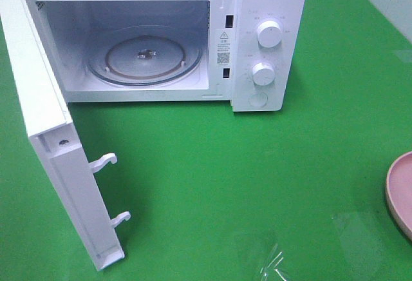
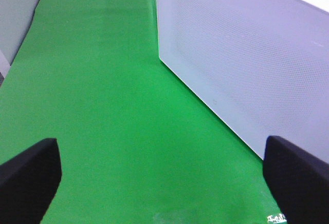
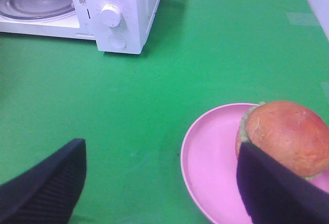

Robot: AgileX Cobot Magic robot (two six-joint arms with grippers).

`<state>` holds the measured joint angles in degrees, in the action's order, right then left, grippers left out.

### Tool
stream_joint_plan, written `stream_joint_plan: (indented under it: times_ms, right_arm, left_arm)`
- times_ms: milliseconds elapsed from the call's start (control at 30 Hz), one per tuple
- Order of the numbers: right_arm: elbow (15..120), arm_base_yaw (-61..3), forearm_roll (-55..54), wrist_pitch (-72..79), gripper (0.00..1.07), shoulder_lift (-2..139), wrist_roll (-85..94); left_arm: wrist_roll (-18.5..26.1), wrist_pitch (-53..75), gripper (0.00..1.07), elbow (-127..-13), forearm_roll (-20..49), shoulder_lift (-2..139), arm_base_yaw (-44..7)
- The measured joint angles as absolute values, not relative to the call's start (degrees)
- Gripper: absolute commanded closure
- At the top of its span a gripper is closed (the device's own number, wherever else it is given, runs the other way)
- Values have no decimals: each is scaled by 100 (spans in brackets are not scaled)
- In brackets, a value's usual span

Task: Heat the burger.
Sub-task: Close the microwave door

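A: What's nearest, on the right side?

B: The right end effector (image 3: 159,183), its dark fingers (image 3: 43,183) spread wide with nothing between them. One finger overlaps the burger (image 3: 285,136) in the wrist view; I can't tell if it touches.

A: And the burger itself?

B: It sits on the pink plate (image 3: 211,157), towards one side of it rather than the middle. The plate lies at the desk's (image 1: 257,184) right edge, only its rim (image 1: 399,191) showing in the high view.

A: The left side?

B: The left end effector (image 2: 164,183) is open too, empty, hovering over green desk beside the microwave door's (image 2: 247,64) outer face.

A: Farther back?

B: The white microwave (image 1: 267,42) stands at the desk's far edge, its door (image 1: 58,165) swung fully open to the left. The glass turntable (image 1: 145,58) inside is bare. Two knobs (image 1: 268,34) sit on its right panel.
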<state>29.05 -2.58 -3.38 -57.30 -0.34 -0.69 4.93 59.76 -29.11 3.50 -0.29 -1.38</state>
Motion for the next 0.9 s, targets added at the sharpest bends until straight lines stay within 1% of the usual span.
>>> stream_joint_plan:
  times_ms: [900]
  right_arm:
    - [2905,-252,-338,-5730,31,-34,-52]
  left_arm:
    - [493,5976,7,-2911,350,-29,-138]
